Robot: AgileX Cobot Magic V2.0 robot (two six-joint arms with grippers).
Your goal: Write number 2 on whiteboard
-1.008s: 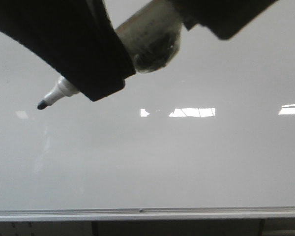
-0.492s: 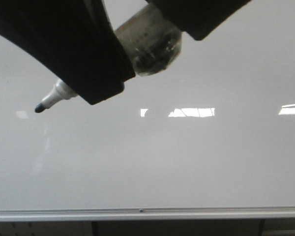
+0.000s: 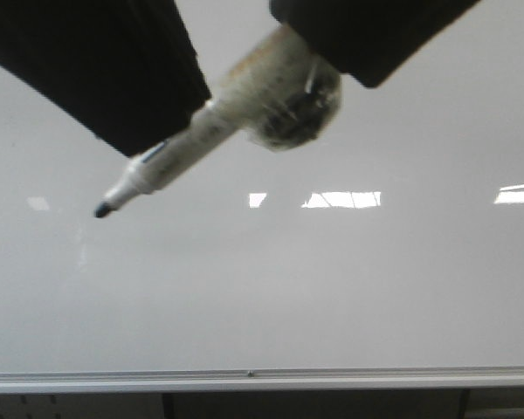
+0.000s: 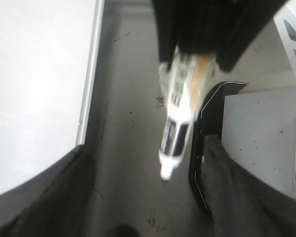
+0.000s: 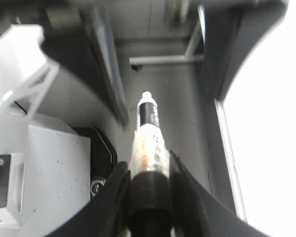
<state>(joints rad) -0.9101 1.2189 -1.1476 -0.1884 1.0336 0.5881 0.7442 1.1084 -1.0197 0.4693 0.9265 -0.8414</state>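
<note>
The whiteboard [image 3: 332, 288] fills nearly the whole front view, its silver-grey metal frame [image 3: 332, 381] running straight along the bottom edge. The board face is open on all sides of the marker [image 3: 183, 144], widest to the right and toward the frame.

The marker slants across the upper left, and its dark tip [image 3: 101, 210] points down and to the left over the left part of the board. Whether the tip touches the surface cannot be told. Two blurred black shapes cross the top of this view, one on either side of the marker's barrel.

In the right wrist view, the right pincer [image 5: 149, 170] is closed on the marker's rear end, a black finger pressed against each side of the barrel. The left pincer [image 4: 145, 163] stands spread wide and holds nothing. Its dark grey fingers [image 4: 49, 197] are well apart, with the marker hanging beyond the gap between them.

The board is glossy and flat and throws back bright rectangular light reflections [image 3: 341, 199]. The marker is a round white barrel with a dark label band, and clear crinkled tape is wrapped around its thicker end. In the left wrist view, a dull grey speckled surface [image 4: 133, 98] lies beside the board's thin metal edge.
</note>
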